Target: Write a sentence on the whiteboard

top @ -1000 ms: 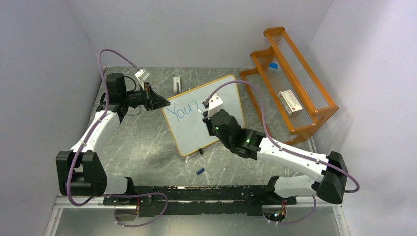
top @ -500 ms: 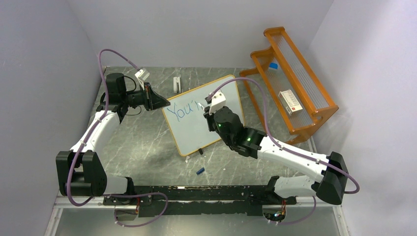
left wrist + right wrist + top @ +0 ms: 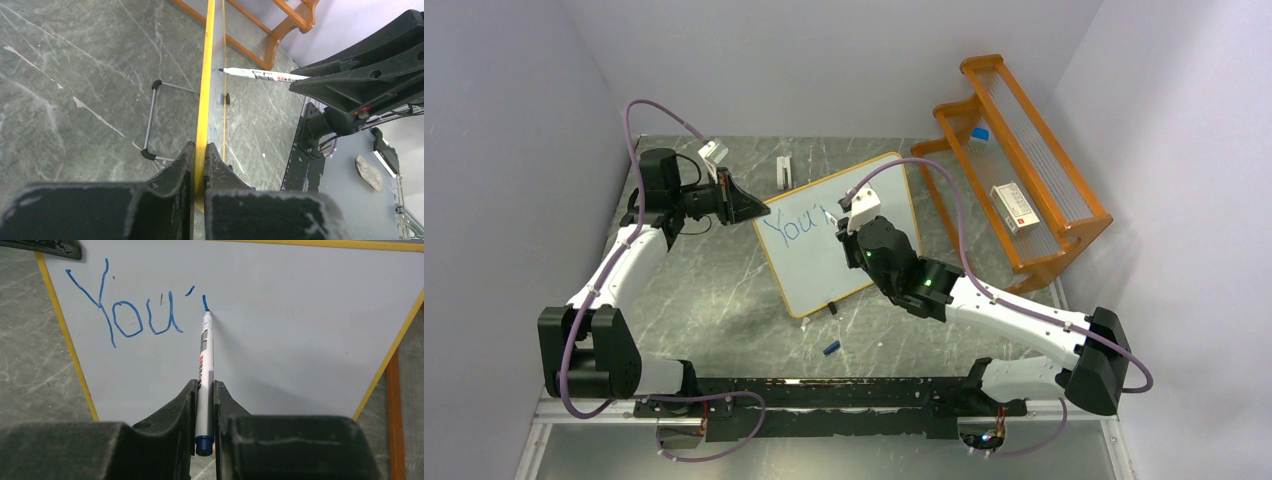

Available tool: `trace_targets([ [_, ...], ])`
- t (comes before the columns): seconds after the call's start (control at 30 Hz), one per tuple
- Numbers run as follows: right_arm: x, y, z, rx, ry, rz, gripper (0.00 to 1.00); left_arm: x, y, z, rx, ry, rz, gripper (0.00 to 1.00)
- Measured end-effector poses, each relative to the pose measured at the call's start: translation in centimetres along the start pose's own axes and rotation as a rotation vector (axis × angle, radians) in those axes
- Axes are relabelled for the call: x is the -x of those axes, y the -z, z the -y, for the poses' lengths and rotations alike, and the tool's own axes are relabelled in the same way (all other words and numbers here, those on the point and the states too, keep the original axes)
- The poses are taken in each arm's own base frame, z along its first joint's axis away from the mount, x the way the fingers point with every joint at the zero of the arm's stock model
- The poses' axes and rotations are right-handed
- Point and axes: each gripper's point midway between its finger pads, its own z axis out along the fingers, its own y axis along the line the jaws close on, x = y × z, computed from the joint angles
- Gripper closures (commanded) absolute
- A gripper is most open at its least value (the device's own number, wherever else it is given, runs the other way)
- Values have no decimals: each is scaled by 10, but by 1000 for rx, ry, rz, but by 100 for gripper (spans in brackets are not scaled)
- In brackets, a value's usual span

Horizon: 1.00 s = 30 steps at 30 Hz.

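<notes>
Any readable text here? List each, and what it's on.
"You'" plus one further short stroke, blue handwriting: on the white rectangular whiteboard with thin yellow-orange frame.
Print on the barrel of the white marker pen: too blurred to read.
Red-and-white label on the small white box in the orange wooden rack: too small to read.

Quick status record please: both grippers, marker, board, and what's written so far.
left gripper: shut on the whiteboard edge
right gripper: shut on the marker
marker tip: on the board, at the foot of a short new stroke
writing: "You'" in blue, plus that stroke
task: sentence unfinished
</notes>
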Motion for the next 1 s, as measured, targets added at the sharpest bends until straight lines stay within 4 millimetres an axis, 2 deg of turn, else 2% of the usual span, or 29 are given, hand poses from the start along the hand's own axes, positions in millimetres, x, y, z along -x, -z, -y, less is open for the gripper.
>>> trace_targets([
  [0.57,-2,-5,0,-4,2,-4,100,-1,0,-2,2,5,-1,95],
  [1.0,7,-9,9,-26,-20,30,100,-1,0,-2,2,5,-1,95],
])
